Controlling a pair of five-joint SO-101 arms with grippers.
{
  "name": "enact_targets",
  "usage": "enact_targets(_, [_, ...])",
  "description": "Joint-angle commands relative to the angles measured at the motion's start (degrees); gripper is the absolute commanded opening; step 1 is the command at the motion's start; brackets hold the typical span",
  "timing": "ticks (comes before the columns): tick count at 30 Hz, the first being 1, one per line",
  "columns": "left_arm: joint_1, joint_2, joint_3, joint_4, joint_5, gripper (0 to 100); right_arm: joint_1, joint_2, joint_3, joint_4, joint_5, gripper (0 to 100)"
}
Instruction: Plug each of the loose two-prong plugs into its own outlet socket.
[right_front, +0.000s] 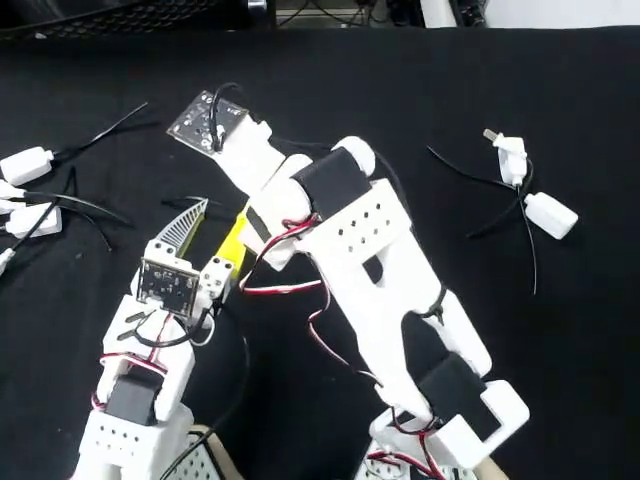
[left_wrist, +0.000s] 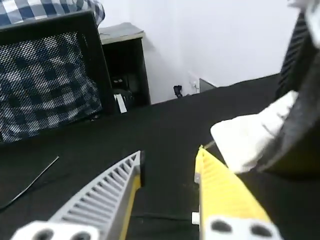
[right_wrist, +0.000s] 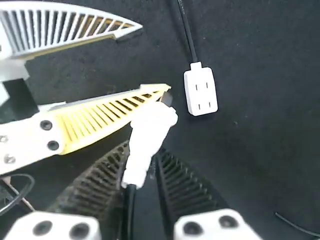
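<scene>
My right gripper (right_wrist: 145, 152) has its black fingers shut on a white two-prong plug (right_wrist: 149, 131), cord trailing back between them. The plug's front end sits right beside the yellow fingertip (right_wrist: 162, 90) of my left gripper (right_wrist: 152, 57), which is open with its grey finger apart. A white outlet socket (right_wrist: 201, 92) lies flat on the black cloth just beyond the plug. In the left wrist view the left gripper (left_wrist: 170, 152) stands open, nothing between its fingers, with the held plug (left_wrist: 245, 140) beside the yellow finger. From above, the left gripper (right_front: 222, 212) lies to the left of the right arm (right_front: 360, 230).
Two white plug pieces (right_front: 512, 155) (right_front: 550, 213) with black cords lie at the right of the table. Several more white pieces (right_front: 27, 163) with cords sit at the left edge. A mesh rack (left_wrist: 45, 85) stands beyond the table.
</scene>
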Motion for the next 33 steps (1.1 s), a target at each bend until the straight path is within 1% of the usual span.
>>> enact_targets(1, [1.10, -0.09, 0.92, 0.09, 0.35, 18, -0.79, -1.98, -0.13, 0.35, 0.35, 1.2])
enact_targets(5, [0.66, -0.09, 0.92, 0.09, 0.35, 18, -0.79, -1.89, 0.13, 0.35, 0.35, 1.2])
enact_targets(8, [0.13, -0.09, 0.92, 0.09, 0.26, 18, -0.70, -1.89, 3.21, 0.35, 2.37, 1.2])
enact_targets(11, [-3.21, -0.09, 0.92, 0.09, 0.26, 18, 1.76, -2.07, 6.64, 0.26, 2.99, 1.2])
enact_targets(15, [-8.92, -0.09, 0.92, 0.09, 0.35, 18, 6.15, -1.98, 7.43, 0.18, 3.25, 1.2])
enact_targets(18, [-10.24, -0.09, 0.92, 0.35, 0.35, 18, 6.42, -1.89, 7.60, 0.09, 4.22, 1.2])
enact_targets(21, [-10.15, -0.09, 0.92, 3.25, 0.35, 18, 5.98, -1.54, 8.13, -0.44, 4.31, 1.2])
enact_targets(24, [-10.86, -0.18, 0.92, 7.12, 0.26, 18, 5.71, 0.48, 11.74, -0.53, 4.40, 1.2])
enact_targets(26, [-12.53, -0.26, 0.92, 9.14, 0.26, 18, 5.63, 2.68, 15.52, -0.70, 4.40, 1.2])
enact_targets(30, [-15.96, -0.26, 0.92, 9.76, 0.26, 18, 5.80, 7.08, 22.81, -3.87, 4.48, 1.4])
enact_targets(33, [-17.10, -0.26, 0.92, 9.76, 0.26, 18, 5.80, 9.27, 27.65, -8.79, 4.48, 1.5])
